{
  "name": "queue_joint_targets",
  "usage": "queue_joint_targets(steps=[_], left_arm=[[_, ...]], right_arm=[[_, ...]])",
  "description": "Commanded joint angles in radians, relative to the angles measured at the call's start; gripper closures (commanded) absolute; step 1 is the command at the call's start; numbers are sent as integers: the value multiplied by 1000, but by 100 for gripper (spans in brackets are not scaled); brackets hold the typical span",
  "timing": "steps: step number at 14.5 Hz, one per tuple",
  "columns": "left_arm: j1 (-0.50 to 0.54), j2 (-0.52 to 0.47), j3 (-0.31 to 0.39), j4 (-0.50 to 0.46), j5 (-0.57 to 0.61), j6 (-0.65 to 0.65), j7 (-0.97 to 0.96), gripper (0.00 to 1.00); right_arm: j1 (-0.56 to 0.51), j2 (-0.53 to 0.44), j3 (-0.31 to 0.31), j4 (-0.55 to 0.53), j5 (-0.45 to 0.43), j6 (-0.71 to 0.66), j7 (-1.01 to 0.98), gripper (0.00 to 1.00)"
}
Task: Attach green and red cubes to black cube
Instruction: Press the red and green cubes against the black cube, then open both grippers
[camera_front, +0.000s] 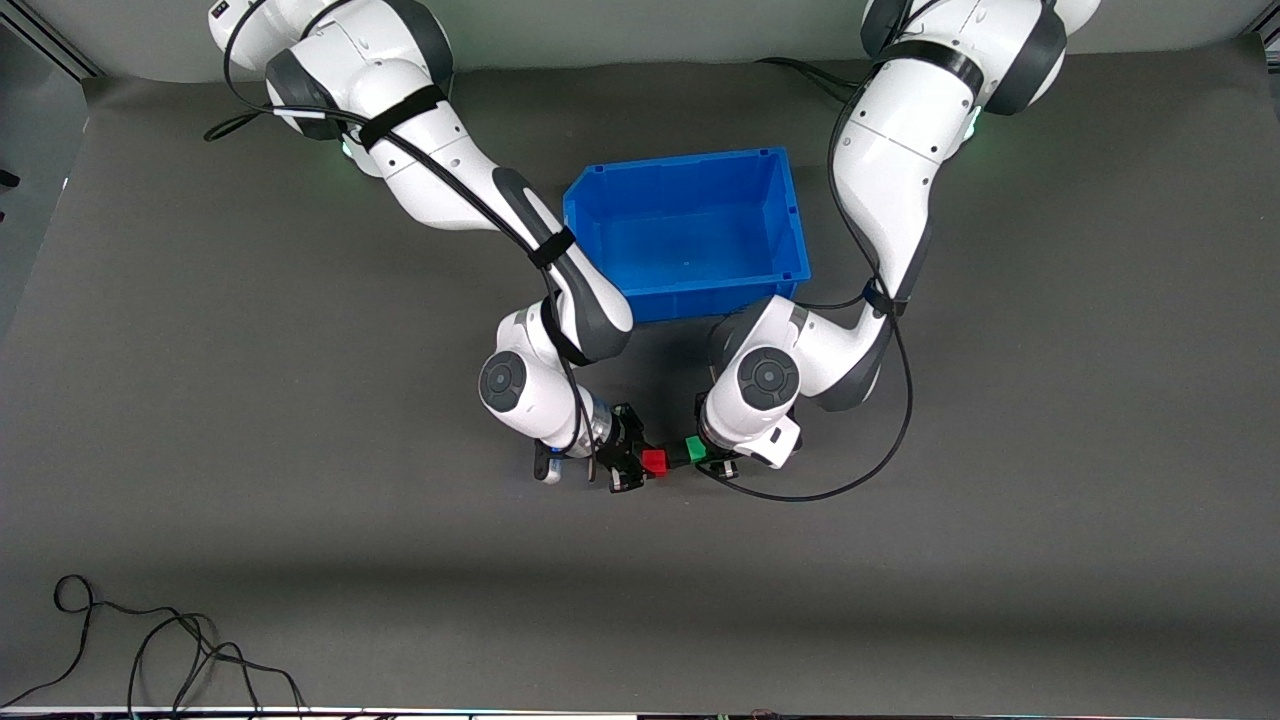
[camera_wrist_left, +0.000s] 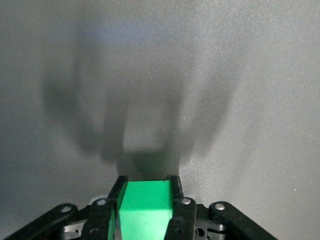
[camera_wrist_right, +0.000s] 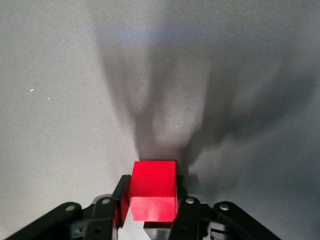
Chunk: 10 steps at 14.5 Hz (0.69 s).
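Grippers meeting over table middle, near blue bin (camera_front: 690, 230): left gripper (camera_front: 703, 455) pinching green cube (camera_front: 696, 448), right gripper (camera_front: 632, 463) pinching red cube (camera_front: 654, 461), cubes just apart.

No readable text in sight.
Nothing legible shows on the blue bin (camera_front: 690, 230), the red cube (camera_wrist_right: 152, 189), the green cube (camera_wrist_left: 145, 207) or the white arms: no labels, brands or numbers.
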Motion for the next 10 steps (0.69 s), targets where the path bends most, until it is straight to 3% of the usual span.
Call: queue_joint_targets(steps=[1,6,8,10], left_arm=[[-13,14,12,29,5,-1,-14,100],[-13,9,12,31,125,-1,-8,35],[-13,3,12,31,133,-2,-10,0],[-13,0,12,41,134,-13,-8,0]], right_arm=[[0,15,-7,34,4,-6,13,96],[0,10,-10,34,3,-8,10,97],[0,10,-10,34,3,-8,8,98],[0,7,-10,34,4,-8,8,98]])
